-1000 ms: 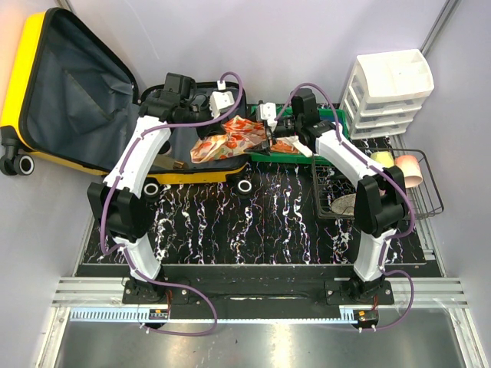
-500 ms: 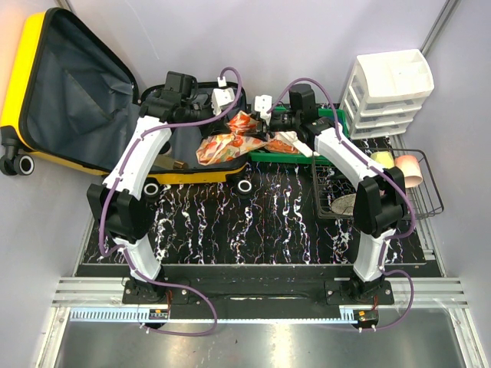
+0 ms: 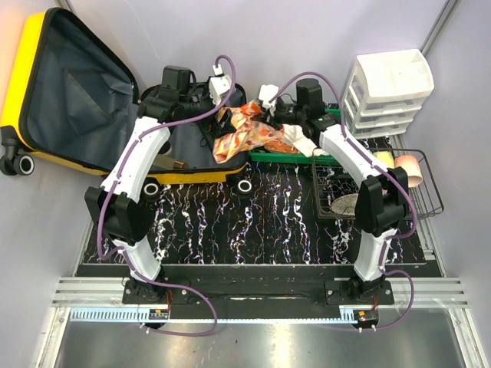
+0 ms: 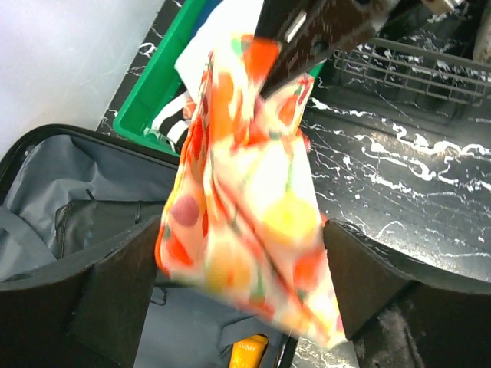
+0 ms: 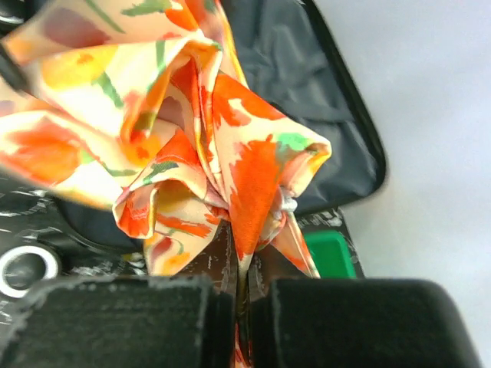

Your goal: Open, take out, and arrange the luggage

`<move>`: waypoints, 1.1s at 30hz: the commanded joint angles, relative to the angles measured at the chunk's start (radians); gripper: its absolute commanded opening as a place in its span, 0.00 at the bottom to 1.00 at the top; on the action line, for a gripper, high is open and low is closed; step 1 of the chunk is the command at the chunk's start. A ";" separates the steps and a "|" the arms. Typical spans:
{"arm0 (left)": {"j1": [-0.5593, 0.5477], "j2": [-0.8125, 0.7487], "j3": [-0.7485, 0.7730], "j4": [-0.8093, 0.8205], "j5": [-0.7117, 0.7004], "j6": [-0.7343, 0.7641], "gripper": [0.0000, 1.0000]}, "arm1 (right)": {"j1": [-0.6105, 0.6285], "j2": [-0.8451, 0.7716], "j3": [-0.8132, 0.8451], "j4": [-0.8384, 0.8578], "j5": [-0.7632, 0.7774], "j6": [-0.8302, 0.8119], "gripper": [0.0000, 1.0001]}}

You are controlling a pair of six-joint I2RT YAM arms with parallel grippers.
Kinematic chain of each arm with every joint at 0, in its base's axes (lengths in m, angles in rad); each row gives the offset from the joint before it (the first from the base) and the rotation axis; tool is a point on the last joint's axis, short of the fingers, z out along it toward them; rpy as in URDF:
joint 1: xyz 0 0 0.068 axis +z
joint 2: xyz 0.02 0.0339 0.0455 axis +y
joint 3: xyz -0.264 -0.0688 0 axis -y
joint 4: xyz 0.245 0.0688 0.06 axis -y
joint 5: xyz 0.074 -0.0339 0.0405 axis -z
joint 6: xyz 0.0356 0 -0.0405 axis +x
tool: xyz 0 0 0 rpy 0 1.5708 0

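Observation:
The yellow luggage [image 3: 69, 100] lies open at the back left, its lid leaning on the wall and its grey-lined base [image 4: 77, 192] on the table. An orange floral cloth [image 3: 249, 136] hangs above the base's right end. My right gripper [image 5: 244, 284] is shut on a fold of that cloth [image 5: 192, 138]; in the top view it [image 3: 265, 107] is at the cloth's upper end. My left gripper [image 4: 242, 276] is open, its fingers [image 4: 115, 284] standing wide on either side of the hanging cloth [image 4: 245, 199] without pinching it.
A green tray [image 3: 295, 157] with folded items sits right of the suitcase base. Further right stand a white drawer unit [image 3: 387, 92] and a wire basket [image 3: 414, 184] holding a pink cup [image 3: 410, 167]. The suitcase wheels [image 3: 244, 186] face the marbled black tabletop.
The left gripper has opened and let go of the floral cloth. The right gripper has shut on it, and the cloth now hangs bunched from the right gripper.

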 commanded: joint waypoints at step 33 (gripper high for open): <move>0.066 0.002 -0.028 0.173 -0.032 -0.206 0.93 | -0.175 0.054 -0.143 -0.238 0.435 -0.428 0.34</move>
